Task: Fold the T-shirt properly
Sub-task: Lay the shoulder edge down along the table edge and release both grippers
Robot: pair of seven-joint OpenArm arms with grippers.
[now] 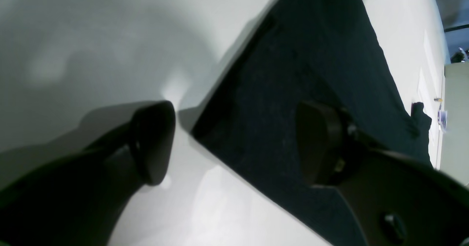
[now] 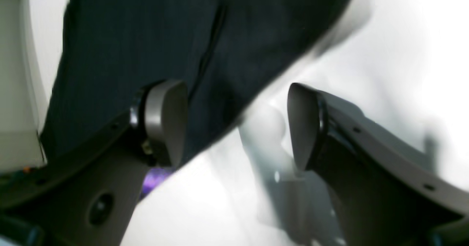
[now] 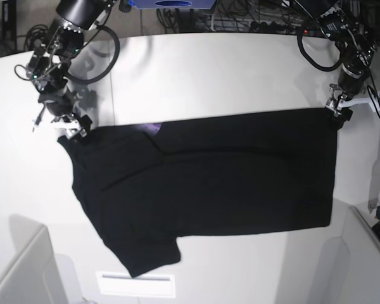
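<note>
A: Base view, any readable writing on your T-shirt (image 3: 228, 183)?
B: None; only a purple scrap. It lies flat across the table (image 3: 196, 69).
A: Grippers?
B: Your left gripper (image 1: 234, 143) and right gripper (image 2: 236, 123) are spread apart, gripping nothing.

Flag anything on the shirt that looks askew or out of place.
The T-shirt lies flat, but one sleeve sticks out past the near edge, unfolded. A sliver of purple print peeks from under the far edge. Nothing looks damaged.
</note>
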